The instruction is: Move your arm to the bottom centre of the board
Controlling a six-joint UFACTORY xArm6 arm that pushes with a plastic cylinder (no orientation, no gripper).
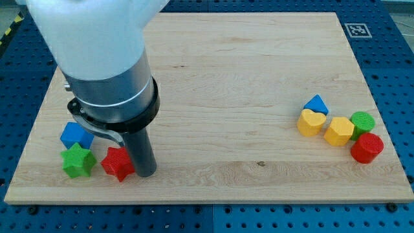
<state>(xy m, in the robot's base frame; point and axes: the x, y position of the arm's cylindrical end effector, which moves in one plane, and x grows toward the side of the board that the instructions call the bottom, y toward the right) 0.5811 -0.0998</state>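
Note:
My tip (pixel 145 173) rests on the wooden board (pixel 233 77) at the view's lower left, just right of a red star block (pixel 117 163), touching or nearly touching it. A green star block (pixel 78 161) lies left of the red star, and a blue block (pixel 76 135) lies above the green star. The arm's white and grey body (pixel 103 58) fills the view's upper left and hides the board behind it.
A cluster sits at the view's right: a blue triangular block (pixel 316 104), a yellow heart block (pixel 311 122), a yellow hexagonal block (pixel 339 131), a green round block (pixel 362 121) and a red round block (pixel 367 147). A marker tag (pixel 357 30) is at the top right corner.

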